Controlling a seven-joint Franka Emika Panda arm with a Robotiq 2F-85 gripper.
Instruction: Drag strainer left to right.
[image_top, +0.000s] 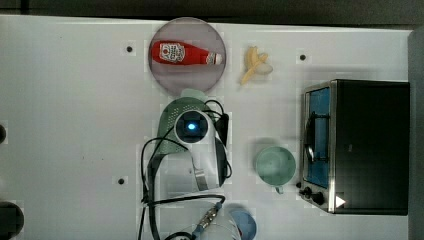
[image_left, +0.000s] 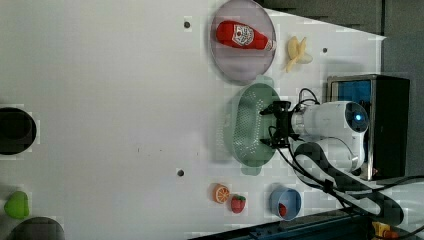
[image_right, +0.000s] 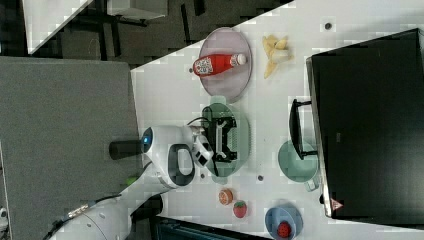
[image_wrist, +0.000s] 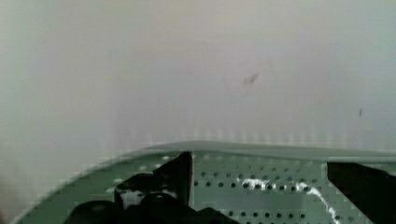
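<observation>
The strainer (image_left: 248, 125) sits near the middle of the white table (image_left: 110, 100), its far end almost touching the grey plate (image_left: 240, 70) that carries the ketchup bottle (image_left: 244, 35). From where I stand the arm has its gripper (image_left: 276, 125) in the strainer's bowl, on the side nearest the robot, fingers spread wide and holding nothing. In the right view the gripper (image_right: 224, 141) reaches into the perforated middle, and the wrist view looks down past one dark finger (image_wrist: 180, 175) onto the dotted floor of the strainer (image_wrist: 261, 186).

I'd call this the middle of the drag: the claw is in the strainer and the drag has begun. To do it well, I reckon the fingers should stay down so that one of them presses against the inside wall, or so that they pinch the wide rim, giving a firm hold rather than a skating push on smooth plastic. The pull then wants to be low, slow and straight, keeping the strainer flat on the table.

The path matters. In the top view the mint cup (image_top: 275, 165) stands to the strainer's (image_top: 172, 122) right with the toaster oven (image_top: 360, 145) beyond it, and a banana (image_top: 256, 65) lies further up, so the drag should stop short of the cup.
</observation>
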